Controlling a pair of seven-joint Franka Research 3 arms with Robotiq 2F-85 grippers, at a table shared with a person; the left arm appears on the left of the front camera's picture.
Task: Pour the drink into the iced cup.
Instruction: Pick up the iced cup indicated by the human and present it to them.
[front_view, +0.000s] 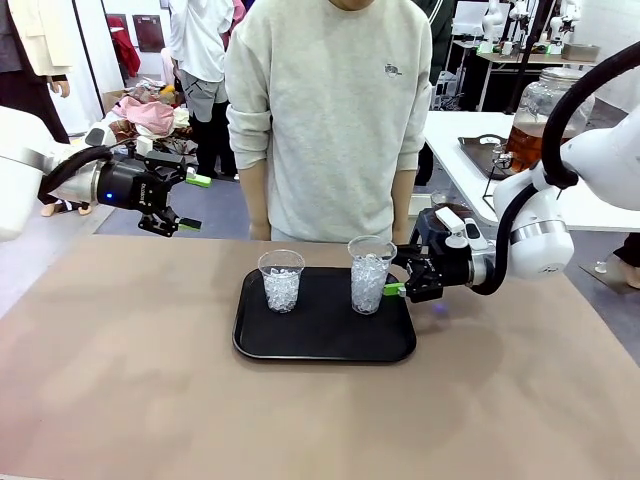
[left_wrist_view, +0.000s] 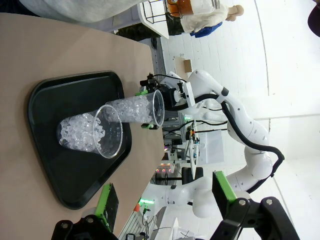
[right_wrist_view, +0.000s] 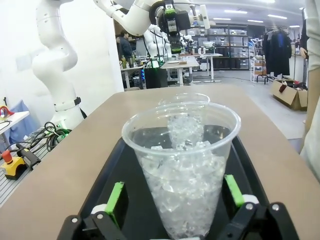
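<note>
Two clear plastic cups of ice stand on a black tray. The left iced cup stands free. Around the middle of the right iced cup, also seen close up, my right gripper is open, its green pads either side with small gaps. My left gripper hangs open and empty above the table's far left, looking down at both cups. Amber-brown liquid fills a large glass jar on the white table at the back right.
A person in a light grey sweatshirt stands at the far edge just behind the tray, arms down. The brown tabletop lies bare in front of and beside the tray. The white side table carries a dark tray.
</note>
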